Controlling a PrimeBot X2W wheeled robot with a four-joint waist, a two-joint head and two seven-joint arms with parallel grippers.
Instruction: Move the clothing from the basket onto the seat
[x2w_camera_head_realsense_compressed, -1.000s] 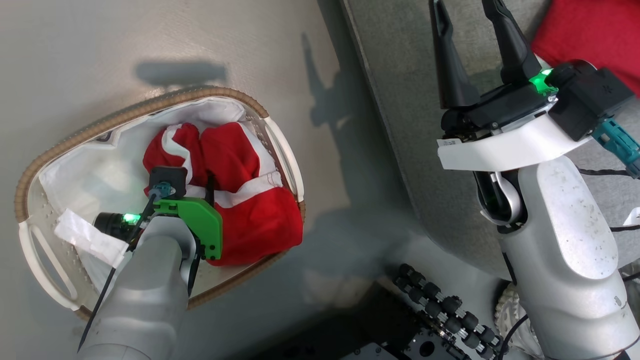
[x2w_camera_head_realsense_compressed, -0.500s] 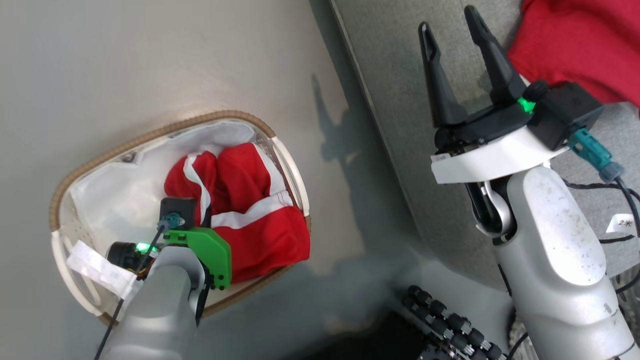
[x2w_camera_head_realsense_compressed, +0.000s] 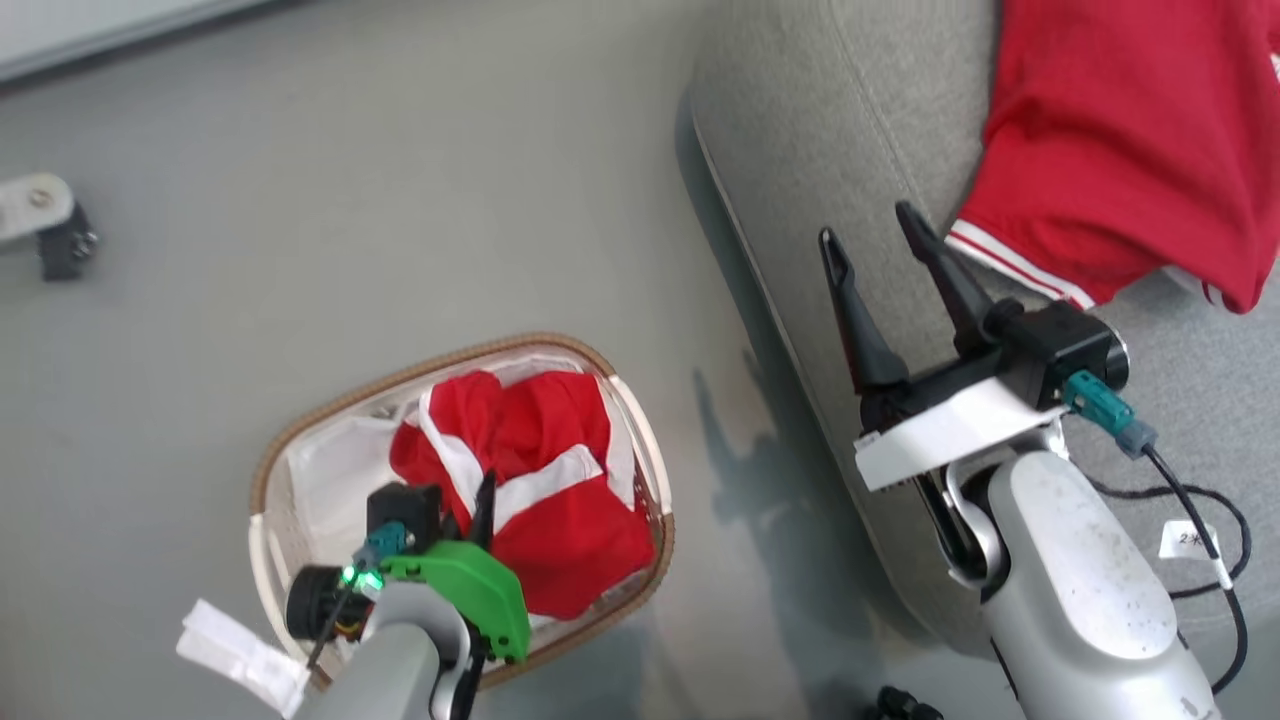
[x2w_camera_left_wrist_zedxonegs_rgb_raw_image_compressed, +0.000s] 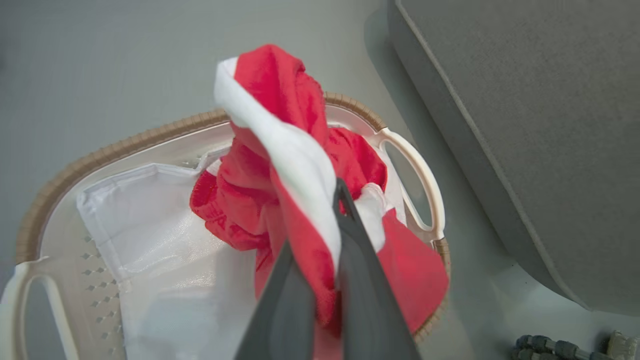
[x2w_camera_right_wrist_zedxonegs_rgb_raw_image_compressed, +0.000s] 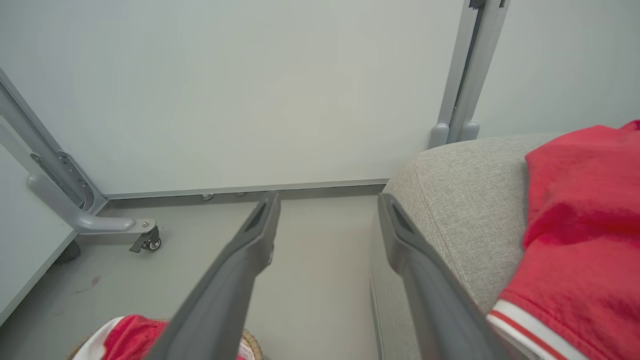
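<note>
The clothing (x2w_camera_head_realsense_compressed: 570, 540) sits in two spots from where I'm watching, so I'll start big. The seat (x2w_camera_head_realsense_compressed: 850, 140) takes up the right of the head view, grey woven fabric with a rounded corner and a stitched seam. A red garment (x2w_camera_head_realsense_compressed: 1110, 140) with a red-and-white striped hem lies spread on it.

The floor (x2w_camera_head_realsense_compressed: 400, 200) beside it is plain grey. The basket (x2w_camera_left_wrist_zedxonegs_rgb_raw_image_compressed: 125, 145) stands on it, near the seat's edge but apart from it. Inside, on the white lining sheet (x2w_camera_head_realsense_compressed: 330, 470), is a crumpled red bundle with white bands, bunched toward the side nearer the seat.

My left gripper (x2w_camera_left_wrist_zedxonegs_rgb_raw_image_compressed: 317, 225) has its jaws clenched on a fold of that bundle. In the left wrist view a peak of red cloth and white band stands up above the basket's rim, while the lower part lies down in the basket.

My right gripper (x2w_camera_head_realsense_compressed: 868, 225) hovers over the seat's edge, jaws released and spread wide, holding nothing, near the striped hem.

Far off on the floor there's a small caster (x2w_camera_right_wrist_zedxonegs_rgb_raw_image_compressed: 150, 242) on a grey frame leg.
</note>
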